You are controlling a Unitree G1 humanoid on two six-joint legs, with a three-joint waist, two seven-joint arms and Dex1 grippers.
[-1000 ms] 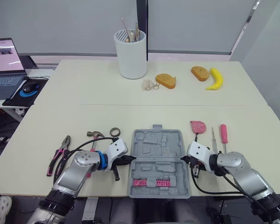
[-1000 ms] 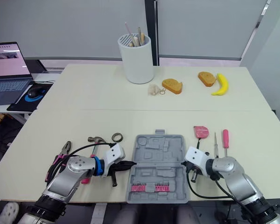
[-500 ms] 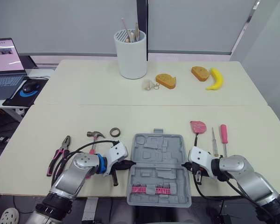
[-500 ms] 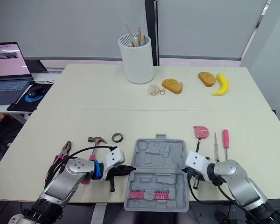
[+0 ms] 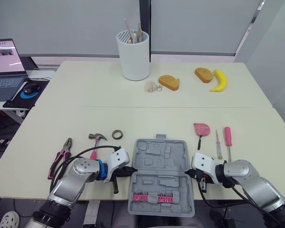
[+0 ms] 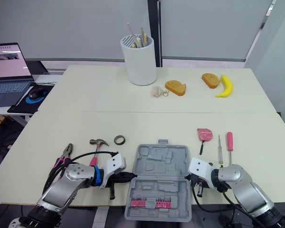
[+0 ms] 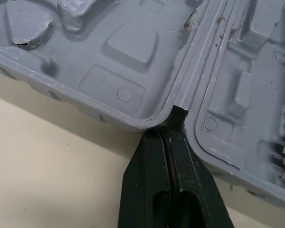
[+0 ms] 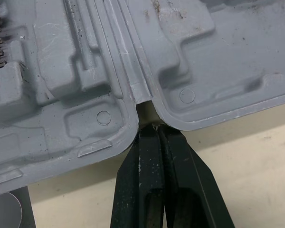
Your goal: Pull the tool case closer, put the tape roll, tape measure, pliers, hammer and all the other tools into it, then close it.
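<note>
- Left wrist view: the left gripper (image 7: 167, 130) has its two black fingers pressed flat together with nothing between them. Its tips are lodged in the hinge notch at one side of the tool case (image 7: 133, 52).
- Right wrist view: the right gripper (image 8: 157, 127) is closed just as tightly, tips at the opposite hinge notch, with bare table (image 5: 133, 114) beneath.
- The case lies open and flat between the two arms at the near table edge. Its front half, which carries a strip of pink bits (image 5: 152, 197), juts out past that edge.
- Behind the case a broad stretch of table is free up to the white holder (image 5: 133, 54).
- To the left lie the tape roll (image 5: 117, 134), hammer (image 5: 96, 140) and pliers (image 5: 61, 156). The roll is near the case's back corner and the pliers are well apart from it.
- The hammer's handle runs under the left arm, so its end is hidden.
- To the right lie the tape measure (image 5: 201, 128), a thin screwdriver (image 5: 218, 144) and a pink-handled screwdriver (image 5: 227, 136), none touching the case.
- At the far side are two bread slices (image 5: 169, 82) and a banana (image 5: 219, 80). A small pale object (image 5: 153, 86) beside one slice is too small to identify.
- A laptop (image 5: 4, 66) is cut off at the left border.
</note>
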